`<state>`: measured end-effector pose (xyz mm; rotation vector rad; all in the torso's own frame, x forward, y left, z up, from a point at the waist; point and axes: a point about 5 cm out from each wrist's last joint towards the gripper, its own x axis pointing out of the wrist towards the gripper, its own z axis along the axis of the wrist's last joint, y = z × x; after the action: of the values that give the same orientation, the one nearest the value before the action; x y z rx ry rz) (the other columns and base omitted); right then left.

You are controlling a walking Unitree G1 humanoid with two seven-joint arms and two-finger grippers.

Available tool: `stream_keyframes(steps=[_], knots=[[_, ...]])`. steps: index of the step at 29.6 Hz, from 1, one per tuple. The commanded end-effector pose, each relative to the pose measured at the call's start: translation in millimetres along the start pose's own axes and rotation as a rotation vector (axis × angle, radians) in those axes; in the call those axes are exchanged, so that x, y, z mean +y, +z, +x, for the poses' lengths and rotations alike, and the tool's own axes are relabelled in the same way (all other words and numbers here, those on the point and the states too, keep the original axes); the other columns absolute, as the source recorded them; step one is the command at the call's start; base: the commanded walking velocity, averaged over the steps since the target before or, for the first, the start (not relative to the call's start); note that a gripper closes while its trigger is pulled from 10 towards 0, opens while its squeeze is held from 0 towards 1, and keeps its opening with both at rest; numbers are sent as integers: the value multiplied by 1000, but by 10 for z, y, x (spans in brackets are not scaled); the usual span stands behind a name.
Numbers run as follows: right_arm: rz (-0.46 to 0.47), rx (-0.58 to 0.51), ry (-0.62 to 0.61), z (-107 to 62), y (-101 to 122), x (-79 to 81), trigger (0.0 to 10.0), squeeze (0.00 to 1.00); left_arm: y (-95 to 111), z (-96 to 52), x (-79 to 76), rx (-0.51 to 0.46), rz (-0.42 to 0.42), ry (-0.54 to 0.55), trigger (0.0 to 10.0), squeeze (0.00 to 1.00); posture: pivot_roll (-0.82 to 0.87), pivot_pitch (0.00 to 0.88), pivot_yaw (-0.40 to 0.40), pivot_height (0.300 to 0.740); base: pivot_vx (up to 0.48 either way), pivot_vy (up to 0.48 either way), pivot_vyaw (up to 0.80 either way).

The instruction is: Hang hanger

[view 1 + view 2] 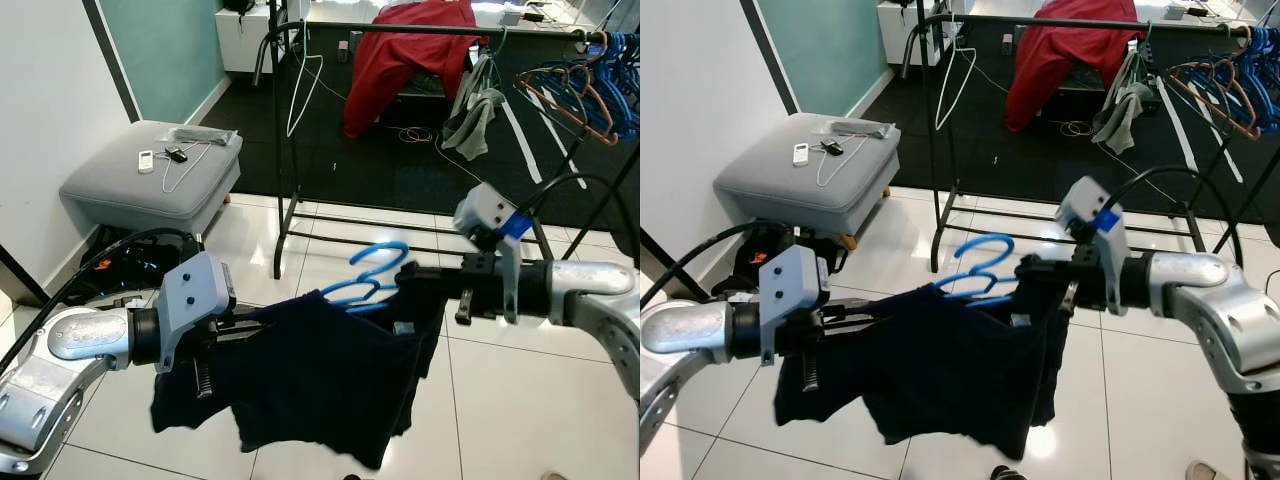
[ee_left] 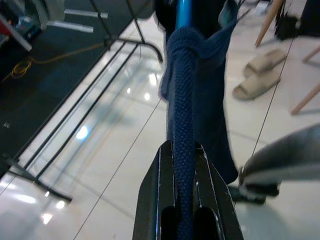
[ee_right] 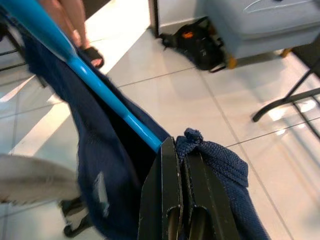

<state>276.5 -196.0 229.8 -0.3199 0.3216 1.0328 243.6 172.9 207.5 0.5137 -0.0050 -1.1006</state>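
Above the white floor: dark blue garment (image 1: 320, 380) on a blue hanger (image 1: 368, 280), held up between both arms
Left gripper (image 2: 183, 150): clenched on one shoulder of the garment
Right gripper (image 3: 181, 150): clenched on the other shoulder, beside the hanger's bar
Right wrist and both eye views: black bag (image 3: 192, 42) under the grey ottoman (image 1: 150, 175)
Left wrist view alone: beige slippers (image 2: 257, 75)
Clothes rack (image 1: 430, 30): more hangers, red garment (image 1: 405, 55) behind it

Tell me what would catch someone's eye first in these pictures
A dark blue garment on a bright blue hanger is stretched between the left gripper and right gripper, each shut on one end, above the white tiled floor. Behind stands a black clothes rack carrying blue hangers, with a red garment behind it and a grey footstool to its left.
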Motion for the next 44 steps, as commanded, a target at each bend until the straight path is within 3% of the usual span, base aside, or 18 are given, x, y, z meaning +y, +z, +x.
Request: stream_keyframes(steps=[1, 2, 5, 11, 13, 19, 21, 22, 26, 28, 36, 37, 44], knots=[[6, 79, -32, -13, -110, -27, 0, 0, 42, -85, 77, 14, 84, 17, 10000, 0, -98, 90, 7, 740, 0, 0, 0], [4, 125, -89, -95, -152, -105, 0, 0, -25, -145, 118, 85, 125, 18, 10000, 0, -98, 92, 9, 740, 0, 0, 0], [-14, 185, -161, -213, -196, -208, 0, 0, -95, -219, 148, 155, 161, -5, 10000, 0, -98, 92, 10, 740, 0, 0, 0], [-32, 197, -182, -242, -187, -260, 0, 0, -38, -214, 91, 110, 157, -88, 10000, 0, -101, 93, 12, 740, 0, 0, 0], [-50, 195, -138, -176, -158, -226, 0, 0, 58, -176, 34, 55, 168, -190, 10000, 0, -100, 94, 9, 740, 0, 0, 0], [-71, 188, -94, -72, -118, -198, 0, 0, 99, -101, 45, 32, 190, -231, 10000, 0, -99, 95, 10, 740, 0, 0, 0], [-76, 173, -73, -13, -90, -164, 0, 0, 88, -70, 46, 32, 195, -228, 10000, 0, -103, 97, 15, 740, 0, 0, 0], [-84, 136, -5, 139, -28, -36, 0, 0, 35, 21, 82, 57, 191, -174, 10000, 0, -103, 97, 15, 740, 0, 0, 0], [-86, 125, 22, 189, -9, 15, 0, 0, 16, 51, 96, 67, 185, -153, 10000, 0, -103, 97, 15, 740, 0, 0, 0], [-90, 104, 55, 252, 25, 85, 0, 0, -15, 103, 152, 85, 172, -90, 10000, 0, -106, 99, 16, 740, 0, 0, 0], [-100, 98, 29, 254, 65, 50, 0, 0, -88, 110, 221, 138, 140, 8, 10000, 0, -103, 98, 14, 740, 0, 0, 0], [-97, 107, 2, 216, 56, 9, 0, 0, -122, 60, 275, 172, 137, 48, 10000, 0, -103, 98, 14, 740, 0, 0, 0], [-94, 115, -17, 197, 43, -11, 0, 0, -152, 31, 311, 195, 131, 83, 10000, 0, -103, 99, 14, 740, 0, 0, 0]])
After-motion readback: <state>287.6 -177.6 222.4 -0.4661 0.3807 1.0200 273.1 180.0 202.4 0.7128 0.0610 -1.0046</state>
